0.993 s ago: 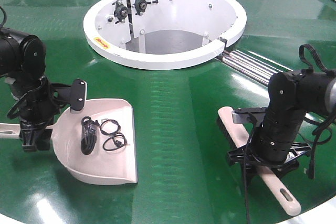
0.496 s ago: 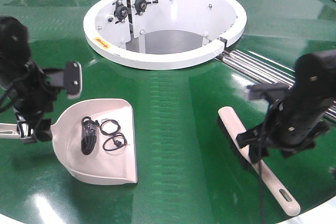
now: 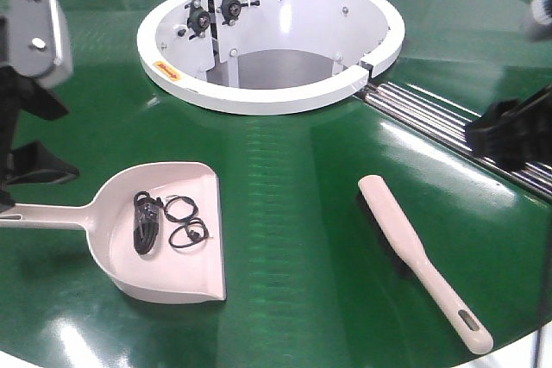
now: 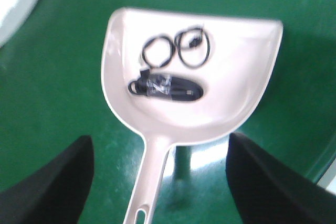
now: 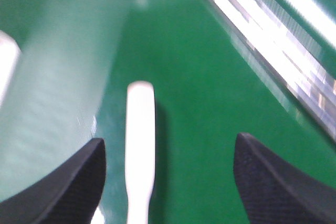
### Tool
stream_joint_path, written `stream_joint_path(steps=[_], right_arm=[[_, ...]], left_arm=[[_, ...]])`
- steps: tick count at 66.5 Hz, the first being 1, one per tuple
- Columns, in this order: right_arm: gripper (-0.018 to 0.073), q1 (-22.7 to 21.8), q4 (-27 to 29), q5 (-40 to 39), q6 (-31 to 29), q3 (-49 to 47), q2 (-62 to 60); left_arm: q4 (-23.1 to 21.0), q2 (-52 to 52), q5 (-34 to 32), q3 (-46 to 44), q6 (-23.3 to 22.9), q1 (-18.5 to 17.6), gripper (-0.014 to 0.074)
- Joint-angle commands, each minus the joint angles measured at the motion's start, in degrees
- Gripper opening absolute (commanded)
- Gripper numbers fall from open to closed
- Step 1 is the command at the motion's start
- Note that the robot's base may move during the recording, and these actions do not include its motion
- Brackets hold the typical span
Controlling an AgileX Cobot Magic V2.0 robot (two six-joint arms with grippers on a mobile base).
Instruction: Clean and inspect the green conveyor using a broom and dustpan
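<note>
The pale dustpan (image 3: 172,252) lies flat on the green conveyor (image 3: 293,178), handle pointing left, with a black cable bundle (image 4: 168,86) and two black rings inside. In the left wrist view the dustpan (image 4: 210,40) sits below my open left gripper (image 4: 160,182), whose fingers stand well apart on either side of the handle without touching it. The broom (image 3: 414,252) lies on the belt at the right. My right gripper (image 5: 168,182) is open above the broom (image 5: 140,145), clear of it. From the front, the left gripper (image 3: 30,135) and right gripper (image 3: 513,135) are raised at the frame edges.
The white ring-shaped hub (image 3: 259,96) with a dark opening sits at the centre back. Silver roller strips (image 3: 431,118) run from the hub to the right, seen also as roller strips (image 5: 273,40). The belt's white rim (image 3: 517,346) is near the broom's handle end.
Both arms have lifted up and outward, away from the dustpan handle and the broom. The dustpan and broom stay lying where they were on the belt.
</note>
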Motion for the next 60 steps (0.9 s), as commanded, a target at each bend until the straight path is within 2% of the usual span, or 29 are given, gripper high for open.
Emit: stream_joint_path(steps=[1, 6, 10, 16, 26, 33, 40, 45, 51, 60], right_arm=[[0.0481, -0.4, -0.5, -5.9, -0.9, -1.0, -5.8], [0.0473, -0.4, -0.3, -5.9, -0.9, -1.0, -9.4], [0.0469, -0.4, -0.4, -6.1, -1.6, -0.6, -11.9], [0.0466, -0.4, -0.2, -8.3, -3.3, 1.9, -16.7], [0.0466, -0.4, 0.6, -14.0, -3.4, 10.1, -25.2], [0.0466, -0.4, 1.3, -18.9, -3.5, 16.6, -31.0], [0.0466, -0.4, 1.4, -23.0, -3.5, 23.7, -37.3], [0.0466, -0.4, 1.4, -25.0, -3.5, 28.0, -41.6], [0.0466, -0.4, 1.3, -27.0, -3.6, 32.0, -46.9], [0.0452, -0.4, 1.3, -29.4, -2.9, 37.6, -54.4]], left_arm=[[-4.5, -4.6, -2.4, -1.4, -5.2, -0.5, 0.0503], [-5.6, -7.7, -3.1, -1.4, -12.0, -0.5, 0.0503], [-4.8, -10.3, -4.9, -1.4, -18.0, -0.5, 0.0503], [-0.7, -15.2, -8.5, -1.4, -24.2, -0.5, 0.0502], [4.8, -23.5, -9.7, -1.4, -33.3, -0.5, 0.0502], [5.0, -30.4, -13.2, -0.8, -39.8, -0.5, 0.0502], [5.3, -37.5, -19.5, 4.3, -47.9, -0.5, 0.0502], [5.2, -41.8, -22.5, 10.7, -50.7, -0.5, 0.0502], [5.3, -46.8, -26.9, 20.7, -50.7, -0.5, 0.0502], [5.7, -54.5, -37.5, 38.8, -51.8, -0.5, 0.0502]])
